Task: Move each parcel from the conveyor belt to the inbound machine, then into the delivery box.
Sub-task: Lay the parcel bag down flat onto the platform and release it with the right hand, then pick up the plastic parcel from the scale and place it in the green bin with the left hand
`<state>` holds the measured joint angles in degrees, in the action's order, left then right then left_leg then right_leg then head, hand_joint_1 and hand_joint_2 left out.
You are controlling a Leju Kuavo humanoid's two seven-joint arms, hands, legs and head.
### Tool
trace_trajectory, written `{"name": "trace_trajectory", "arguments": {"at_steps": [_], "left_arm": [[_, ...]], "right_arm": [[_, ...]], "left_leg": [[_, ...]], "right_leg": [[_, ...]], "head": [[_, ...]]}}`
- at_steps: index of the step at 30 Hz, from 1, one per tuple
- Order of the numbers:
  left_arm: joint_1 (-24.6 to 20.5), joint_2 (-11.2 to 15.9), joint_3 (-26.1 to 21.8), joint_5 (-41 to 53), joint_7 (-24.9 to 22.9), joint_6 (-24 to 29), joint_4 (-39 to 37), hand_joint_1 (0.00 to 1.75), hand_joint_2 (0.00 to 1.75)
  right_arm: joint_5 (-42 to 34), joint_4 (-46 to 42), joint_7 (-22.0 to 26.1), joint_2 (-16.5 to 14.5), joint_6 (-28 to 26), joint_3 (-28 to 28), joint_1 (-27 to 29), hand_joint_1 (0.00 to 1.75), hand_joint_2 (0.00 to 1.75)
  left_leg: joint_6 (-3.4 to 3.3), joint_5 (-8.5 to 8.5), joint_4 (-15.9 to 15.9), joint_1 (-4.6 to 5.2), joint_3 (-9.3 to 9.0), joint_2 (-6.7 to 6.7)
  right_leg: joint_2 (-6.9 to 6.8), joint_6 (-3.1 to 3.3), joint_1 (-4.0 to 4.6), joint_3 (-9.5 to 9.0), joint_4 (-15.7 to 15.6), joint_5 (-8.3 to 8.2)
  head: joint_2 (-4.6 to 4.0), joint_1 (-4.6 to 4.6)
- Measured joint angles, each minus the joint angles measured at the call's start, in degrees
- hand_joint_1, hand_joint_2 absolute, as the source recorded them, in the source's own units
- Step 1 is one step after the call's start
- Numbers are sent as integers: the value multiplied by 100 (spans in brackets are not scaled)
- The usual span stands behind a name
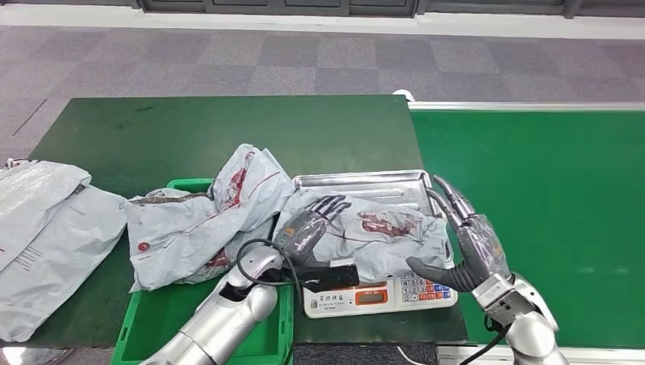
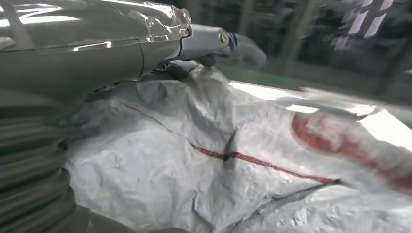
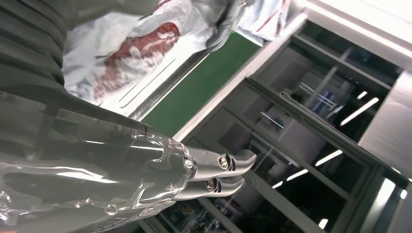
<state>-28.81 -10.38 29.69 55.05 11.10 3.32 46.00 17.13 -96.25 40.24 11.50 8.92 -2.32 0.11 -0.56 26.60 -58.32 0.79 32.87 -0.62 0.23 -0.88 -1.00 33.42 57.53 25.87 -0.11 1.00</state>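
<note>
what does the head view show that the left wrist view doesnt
Only the head view shows the scale with its steel tray, the green crate, more parcels at the far left, the conveyor belt and the right hand. Only the left wrist view shows the parcel's creases and thin red line close up. Both show the left hand on the grey parcel.

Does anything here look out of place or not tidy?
Yes. The crumpled parcel in the green box hangs over its rim onto the table, and the parcel on the scale overhangs the tray.
</note>
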Motion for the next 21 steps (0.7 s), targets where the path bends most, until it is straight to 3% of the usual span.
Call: {"name": "trace_trajectory", "arguments": {"at_steps": [6,7,10,11,21], "left_arm": [[-288,-82,41,271,-333,-36,-528,0,175],[-317,-89,43,298,-381,-56,-590,25,175],[-407,-121,46,404,-552,-122,-807,156,175],[-426,-133,47,424,-579,-115,-872,175,175],[-314,-164,36,510,-417,75,-949,175,175]], "right_arm": [[-131,-1,0,-34,1,0,-45,0,0],[-154,0,0,-38,2,-1,-52,0,0],[-243,2,0,-59,2,-1,-107,0,0],[-260,2,0,-68,2,0,-130,0,0],[-230,-27,0,-111,206,16,-55,0,0]], "left_leg": [[-1,0,0,0,-15,1],[-1,0,1,0,-17,1],[-2,3,2,0,-12,0],[-2,7,3,0,-10,0],[2,12,3,0,-50,5]], "right_leg": [[-2,-2,0,-20,-1,-1],[-3,-2,0,-24,-1,-1],[-5,-2,0,-41,-2,1],[-4,-1,0,-50,-3,4],[-1,-1,0,-70,-4,6]], "head": [[0,0],[0,0],[0,0],[-1,0],[0,0]]}}
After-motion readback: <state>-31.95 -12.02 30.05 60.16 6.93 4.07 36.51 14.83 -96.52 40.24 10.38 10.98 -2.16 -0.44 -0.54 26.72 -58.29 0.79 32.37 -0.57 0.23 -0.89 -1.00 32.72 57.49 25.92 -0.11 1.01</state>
